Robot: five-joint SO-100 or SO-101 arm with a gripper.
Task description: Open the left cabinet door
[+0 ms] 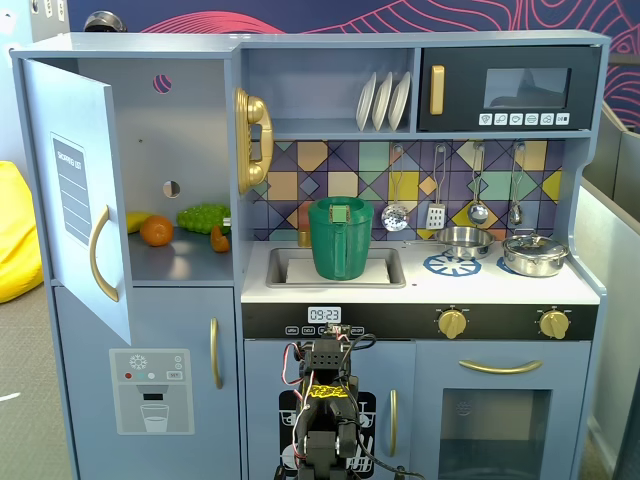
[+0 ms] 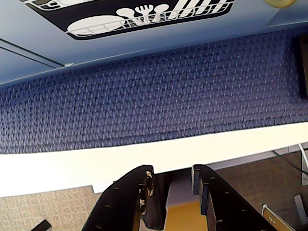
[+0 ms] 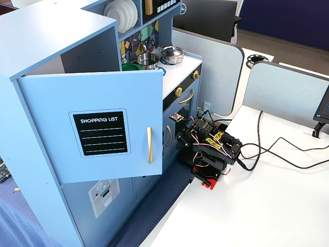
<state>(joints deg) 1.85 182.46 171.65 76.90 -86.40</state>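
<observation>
The left cabinet door (image 1: 75, 200) with the black "SHOPPING LIST" panel stands swung wide open in both fixed views (image 3: 103, 123). Its curved gold handle (image 1: 100, 255) is free, and it also shows in the other fixed view (image 3: 149, 145). The black arm (image 3: 208, 149) sits folded low on the white table in front of the kitchen's lower middle door (image 1: 325, 420), well away from the open door. In the wrist view my gripper (image 2: 172, 173) points down at the table edge and blue carpet (image 2: 154, 91). Its jaws stand a little apart with nothing between them.
Inside the open cabinet lie an orange (image 1: 155, 230), green grapes (image 1: 203, 217) and a banana. A green pitcher (image 1: 340, 238) stands in the sink. The water-dispenser door (image 1: 150, 390) below is closed. Cables (image 3: 267, 149) trail across the white table (image 3: 247, 206).
</observation>
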